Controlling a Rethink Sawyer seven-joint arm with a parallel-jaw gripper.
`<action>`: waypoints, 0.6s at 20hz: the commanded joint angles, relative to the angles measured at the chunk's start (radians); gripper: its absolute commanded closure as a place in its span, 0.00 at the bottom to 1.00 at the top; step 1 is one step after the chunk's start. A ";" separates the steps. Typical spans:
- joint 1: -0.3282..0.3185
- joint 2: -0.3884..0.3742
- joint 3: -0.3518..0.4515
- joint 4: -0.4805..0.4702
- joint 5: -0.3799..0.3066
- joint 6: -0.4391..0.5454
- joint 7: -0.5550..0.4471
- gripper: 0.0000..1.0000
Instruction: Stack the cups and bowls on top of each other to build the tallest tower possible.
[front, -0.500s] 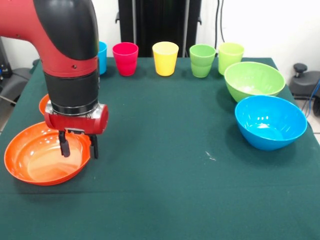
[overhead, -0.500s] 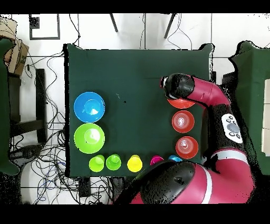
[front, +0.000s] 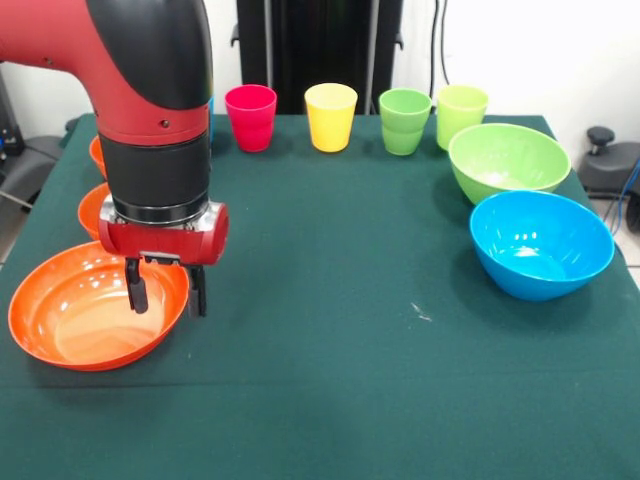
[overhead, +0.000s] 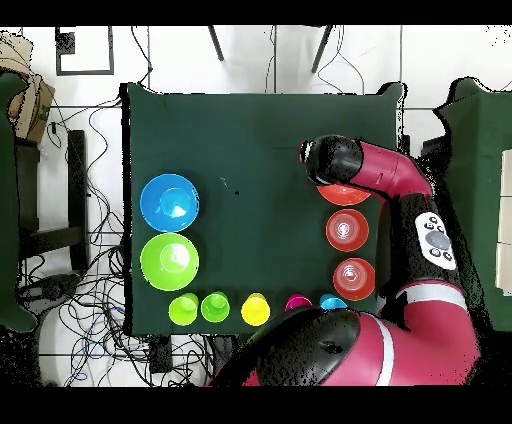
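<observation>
My gripper (front: 166, 292) is open and empty, low near the right rim of the wide orange bowl (front: 80, 318). Both fingers hang outside the bowl, in front of it. Two small orange bowls (front: 90, 208) (front: 97, 152) peek out behind the arm. The pink cup (front: 250, 117), yellow cup (front: 330, 116) and two light green cups (front: 404, 121) (front: 460, 110) stand upright in a row at the far edge. The sky blue cup (overhead: 333, 301) is mostly hidden by the arm. The lime green bowl (front: 508, 160) and the blue bowl (front: 541, 243) sit at the right. No tower stands.
In the overhead view the arm covers most of the wide orange bowl (overhead: 345, 195), with the two small orange bowls (overhead: 347, 229) (overhead: 354, 278) in a line below it. The table edge (front: 300, 470) runs close in front. Cables and chairs surround the table.
The arm and gripper have shifted slightly to the right in the front view, uncovering the second small orange bowl. The fingers stay open. No object has moved.
</observation>
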 joint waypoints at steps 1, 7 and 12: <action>0.020 -0.015 0.072 0.057 -0.070 0.000 -0.064 0.00; 0.031 0.028 0.060 0.044 -0.084 -0.040 -0.042 0.00; 0.039 0.044 0.046 0.054 -0.096 -0.066 -0.030 0.00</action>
